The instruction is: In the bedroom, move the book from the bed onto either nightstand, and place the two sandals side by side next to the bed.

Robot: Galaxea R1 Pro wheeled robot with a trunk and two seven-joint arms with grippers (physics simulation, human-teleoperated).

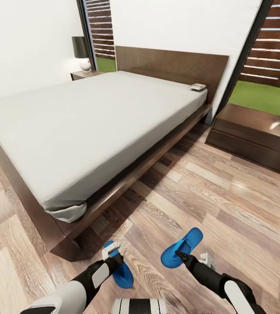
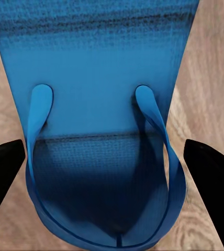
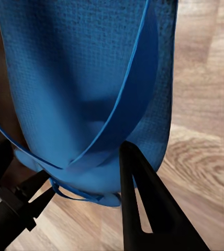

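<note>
Left gripper spread wide, black fingers on either side of a bright blue flip-flop sandal, not touching it; sole flat on the brown wood-plank floor, thong straps arching up between the fingers. Seen from the head camera, that left sandal half hidden behind the left gripper, just off the foot corner of the large low platform bed with dark wood frame and light-grey mattress.

Right gripper with fingers well apart over the end of the second blue flip-flop, one black finger against the sole edge. From the head camera, right gripper at the near end of that sandal, toe end tilted up; lifted or resting, cannot tell.

Only from the head camera: small thin paperback book on the mattress by the headboard; low dark-brown wooden nightstand right of the bed, a second one at the far side carrying a white lamp with a dark shade.
</note>
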